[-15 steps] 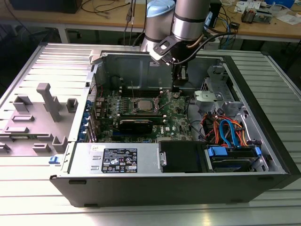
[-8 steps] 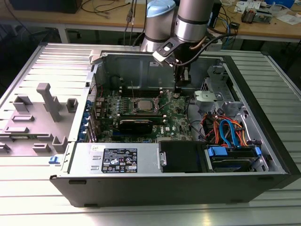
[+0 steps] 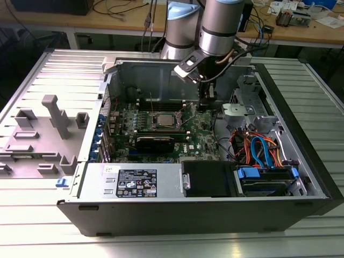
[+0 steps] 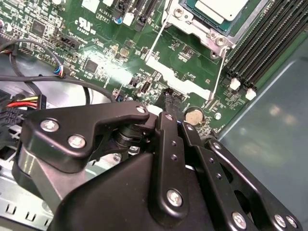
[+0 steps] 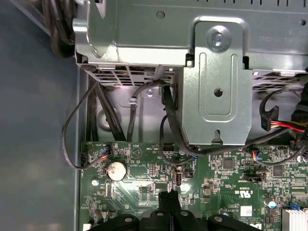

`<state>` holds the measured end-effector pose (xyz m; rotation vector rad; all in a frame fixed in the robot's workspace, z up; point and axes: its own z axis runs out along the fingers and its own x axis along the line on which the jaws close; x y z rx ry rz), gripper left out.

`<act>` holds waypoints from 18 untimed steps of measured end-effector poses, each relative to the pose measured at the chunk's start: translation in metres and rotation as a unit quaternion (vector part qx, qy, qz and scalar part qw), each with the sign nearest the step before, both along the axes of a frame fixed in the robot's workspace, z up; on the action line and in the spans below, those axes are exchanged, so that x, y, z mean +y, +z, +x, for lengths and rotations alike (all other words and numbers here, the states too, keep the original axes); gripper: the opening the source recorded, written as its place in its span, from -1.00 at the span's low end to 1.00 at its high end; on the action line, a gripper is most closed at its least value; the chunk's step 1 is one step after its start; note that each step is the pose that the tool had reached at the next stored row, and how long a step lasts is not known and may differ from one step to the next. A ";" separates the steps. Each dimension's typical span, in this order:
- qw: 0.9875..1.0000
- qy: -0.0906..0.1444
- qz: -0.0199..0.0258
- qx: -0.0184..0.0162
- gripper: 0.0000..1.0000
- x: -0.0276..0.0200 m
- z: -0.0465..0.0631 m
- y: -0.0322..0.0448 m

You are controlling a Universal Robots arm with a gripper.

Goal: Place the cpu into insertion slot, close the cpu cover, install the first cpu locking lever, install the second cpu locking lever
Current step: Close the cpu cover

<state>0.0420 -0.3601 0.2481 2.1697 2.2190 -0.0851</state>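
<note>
While the cpu sits socketed in the green motherboard, the gripper hangs low nearby, pinched together, holding nothing.

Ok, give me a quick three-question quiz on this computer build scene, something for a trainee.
1. True or false: the end effector is gripping the cpu.
2. Which round part sits on the motherboard near the end effector? A coin cell battery; B cooling fan; C control knob.
3. Fill in: in the exterior view, the end effector stands to the exterior view's ___ of the cpu.
Key: 1 false; 2 A; 3 right.
</note>
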 end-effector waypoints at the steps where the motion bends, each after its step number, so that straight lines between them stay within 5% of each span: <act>1: 1.000 0.000 0.000 0.000 -0.79 0.0000 0.000 -0.0007; 18: 1.000 0.000 0.001 -0.001 -0.79 0.0000 -0.012 -0.0019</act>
